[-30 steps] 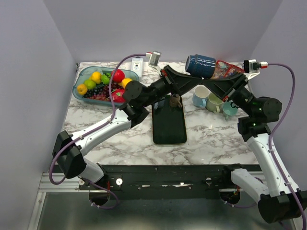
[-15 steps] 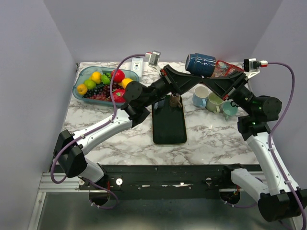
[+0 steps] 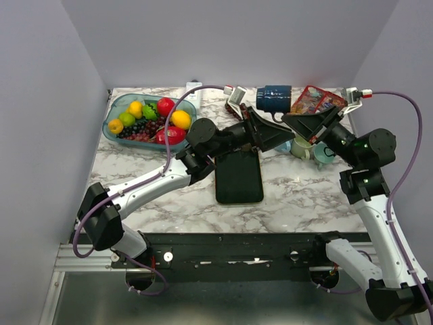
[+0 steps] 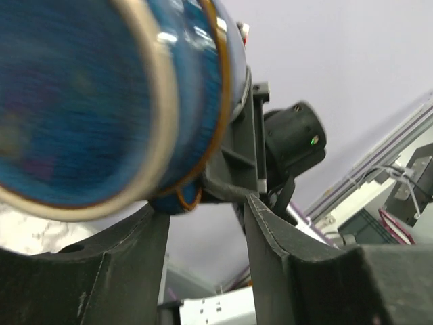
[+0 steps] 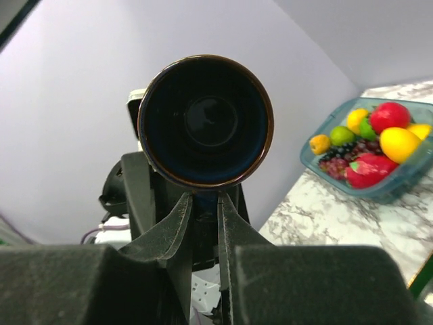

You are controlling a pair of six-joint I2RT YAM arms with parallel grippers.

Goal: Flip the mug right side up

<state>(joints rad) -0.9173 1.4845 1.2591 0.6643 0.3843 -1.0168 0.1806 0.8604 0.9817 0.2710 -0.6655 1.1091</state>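
The dark blue glazed mug (image 3: 274, 98) now lies level instead of tilted and sits slightly further left; the left claw (image 4: 206, 220) is lower, beneath it.

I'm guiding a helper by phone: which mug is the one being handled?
Find the far right of the marble table, where pale mugs sit. Close by, the right gripper holds the mug in the air, on its side; it alone is dark blue.

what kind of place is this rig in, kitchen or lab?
Likely a lab test booth, not a kitchen: plain walls box in a marble-look table, a robot base rail runs along its near edge, and the fruit tray and spare mugs look like props.
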